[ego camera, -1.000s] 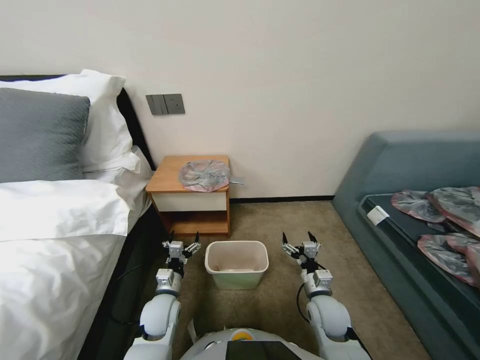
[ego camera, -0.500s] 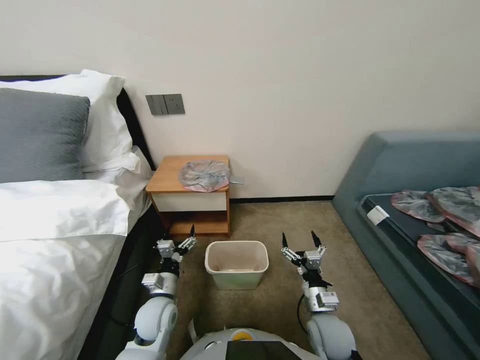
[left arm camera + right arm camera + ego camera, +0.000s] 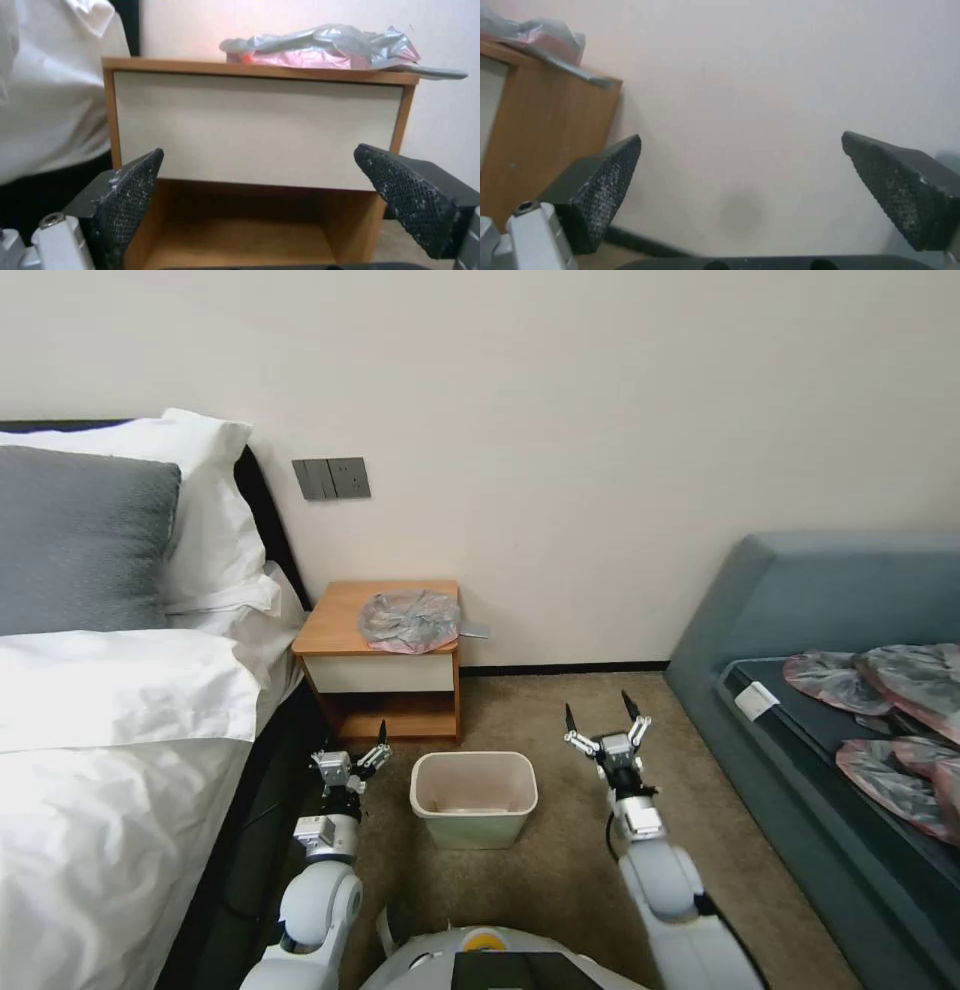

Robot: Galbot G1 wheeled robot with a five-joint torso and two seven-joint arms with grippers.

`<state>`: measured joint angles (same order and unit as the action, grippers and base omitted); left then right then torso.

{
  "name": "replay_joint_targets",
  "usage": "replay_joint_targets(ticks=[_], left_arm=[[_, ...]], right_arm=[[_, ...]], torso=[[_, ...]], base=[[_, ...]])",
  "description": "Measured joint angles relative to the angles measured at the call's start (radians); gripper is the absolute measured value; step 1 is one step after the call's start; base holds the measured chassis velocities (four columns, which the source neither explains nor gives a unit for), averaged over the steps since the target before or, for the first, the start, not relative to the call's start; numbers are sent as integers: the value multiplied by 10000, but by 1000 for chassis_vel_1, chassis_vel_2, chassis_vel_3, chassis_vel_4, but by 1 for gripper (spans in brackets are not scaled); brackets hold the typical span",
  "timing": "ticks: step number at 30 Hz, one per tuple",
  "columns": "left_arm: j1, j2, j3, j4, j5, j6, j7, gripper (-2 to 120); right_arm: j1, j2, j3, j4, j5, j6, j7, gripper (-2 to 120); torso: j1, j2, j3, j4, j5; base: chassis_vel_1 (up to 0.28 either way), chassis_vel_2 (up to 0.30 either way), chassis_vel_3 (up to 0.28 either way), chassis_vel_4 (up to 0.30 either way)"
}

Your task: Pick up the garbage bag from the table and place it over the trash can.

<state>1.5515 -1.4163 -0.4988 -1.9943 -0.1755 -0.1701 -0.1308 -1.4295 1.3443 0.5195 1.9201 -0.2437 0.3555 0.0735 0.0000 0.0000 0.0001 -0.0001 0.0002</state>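
The right gripper (image 3: pixel 600 722) has risen, jaws apart like the left gripper (image 3: pixel 352 751); crinkled grey-pink garbage bag (image 3: pixel 409 620) overhangs the table (image 3: pixel 335 628) edge

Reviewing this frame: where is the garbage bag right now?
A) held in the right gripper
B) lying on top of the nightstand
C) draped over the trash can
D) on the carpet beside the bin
B: the garbage bag lies crumpled on the table, while the trash can stands unlined on the carpet and both the left gripper and right gripper hang open and empty.
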Motion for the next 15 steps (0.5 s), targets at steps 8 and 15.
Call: replay_joint_targets(ticks=[8,15], left_arm=[[-133,-59,89,208,209,34,-21,98],[-225,-350,87,513,351,-52,-9,98]], right_arm=[[1647,-1320,-636,-1113,-1475,243,-9,100],[3573,-1825,-1881,-2293,-3044,325,-106,100]], torso=[[1,0,0,-1,-1],[1,0,1,4,-2]], base=[[0,0,0,0],[0,0,0,0]])
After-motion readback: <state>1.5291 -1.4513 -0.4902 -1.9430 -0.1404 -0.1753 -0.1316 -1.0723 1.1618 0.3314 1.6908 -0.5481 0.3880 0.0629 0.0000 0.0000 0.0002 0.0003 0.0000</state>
